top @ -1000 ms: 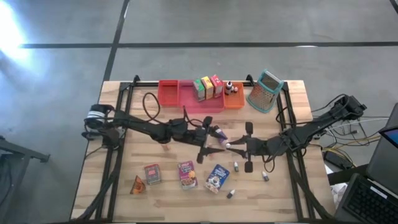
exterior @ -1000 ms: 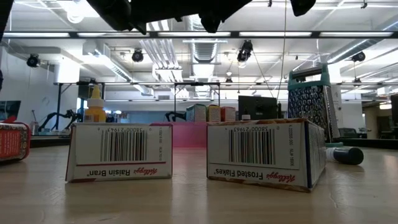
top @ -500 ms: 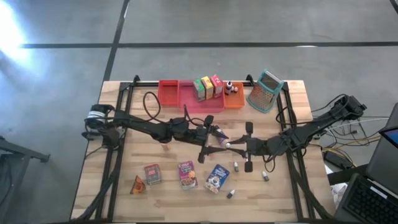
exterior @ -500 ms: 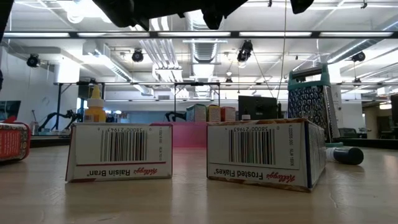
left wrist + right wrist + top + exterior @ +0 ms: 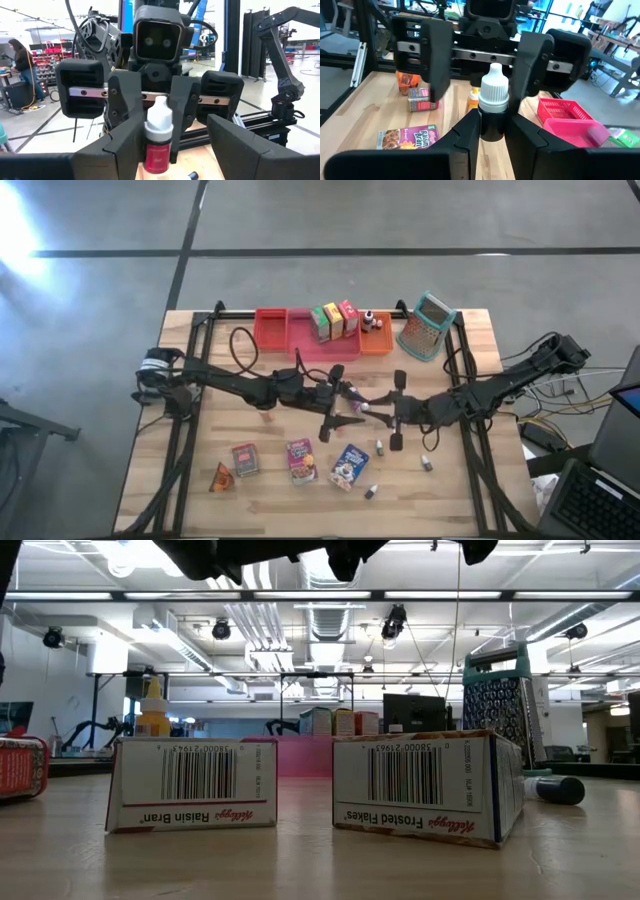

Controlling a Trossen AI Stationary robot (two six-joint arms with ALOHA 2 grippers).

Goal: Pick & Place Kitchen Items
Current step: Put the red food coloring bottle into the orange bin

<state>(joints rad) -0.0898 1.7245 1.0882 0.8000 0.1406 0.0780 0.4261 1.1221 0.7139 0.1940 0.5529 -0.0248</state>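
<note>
Near edge of the table (image 5: 470,490): orange wedge (image 5: 220,478), three small boxes (image 5: 300,460), scattered tiny bottles (image 5: 379,447). Mid-table, raised: right gripper (image 5: 368,408), fingers clamped on a white-capped dark bottle (image 5: 492,110); left gripper (image 5: 340,395) facing it, fingers spread either side of that bottle, not gripping. Far edge: trays (image 5: 290,330), upright boxes (image 5: 335,320), grater (image 5: 428,325).

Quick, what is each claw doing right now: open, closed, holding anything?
Left claw: open, fingers either side of the small white-capped bottle, not gripping it.
Right claw: closed on that bottle.
</note>
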